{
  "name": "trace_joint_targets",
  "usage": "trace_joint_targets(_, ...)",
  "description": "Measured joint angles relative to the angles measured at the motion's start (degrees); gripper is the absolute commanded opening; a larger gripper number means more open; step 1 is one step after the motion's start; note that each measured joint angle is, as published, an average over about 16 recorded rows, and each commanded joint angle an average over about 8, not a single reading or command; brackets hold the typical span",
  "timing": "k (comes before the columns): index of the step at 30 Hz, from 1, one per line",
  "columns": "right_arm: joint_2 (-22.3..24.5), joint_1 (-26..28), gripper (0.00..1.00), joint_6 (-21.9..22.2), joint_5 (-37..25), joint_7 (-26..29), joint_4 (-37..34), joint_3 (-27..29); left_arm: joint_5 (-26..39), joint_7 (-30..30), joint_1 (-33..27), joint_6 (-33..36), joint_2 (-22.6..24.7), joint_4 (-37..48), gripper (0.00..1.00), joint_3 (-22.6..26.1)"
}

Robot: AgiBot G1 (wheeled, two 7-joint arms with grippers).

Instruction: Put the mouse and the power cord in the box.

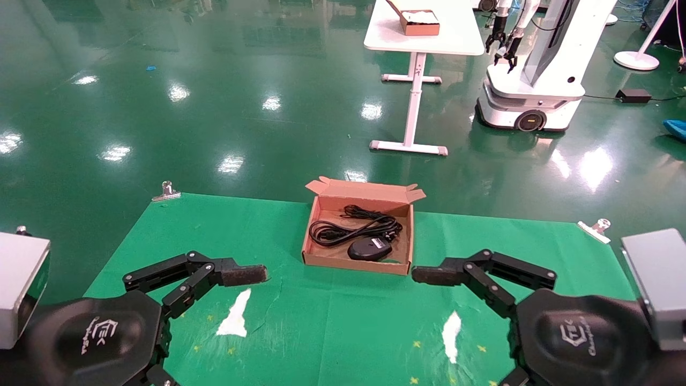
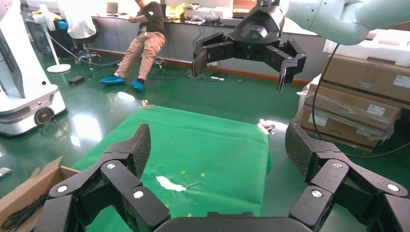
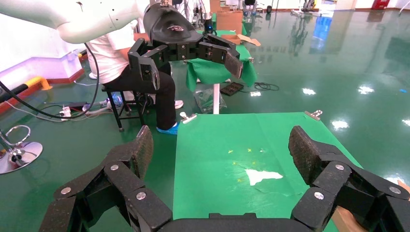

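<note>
In box [image 1: 316, 236], middle of cloth's far edge: mouse [image 1: 368, 249] and cord [image 1: 351, 228] both inside, lid flap up. Left gripper [image 2: 217, 150] and right gripper [image 3: 220, 147] low at near edge, fingers spread, empty. Likely only retreat left; keep clear of box walls.

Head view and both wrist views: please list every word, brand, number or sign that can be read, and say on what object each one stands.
"TEK": embossed on the left gripper housing, head view; a smaller line under it is unreadable.
"TEK": embossed on the right gripper housing; the line under it is too blurred.
Label on the mouse in the box: too small.
Labels on stacked cartons: too small.
Nothing else is readable.
</note>
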Motion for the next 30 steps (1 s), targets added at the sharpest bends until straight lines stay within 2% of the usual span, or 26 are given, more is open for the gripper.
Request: trace_joint_targets(30, 0.0, 0.1, 1.00, 0.0, -0.1, -0.1, -0.1, -0.1, 0.1, 0.0, -0.1, -0.1, 0.1, 0.0, 1.00, 0.1)
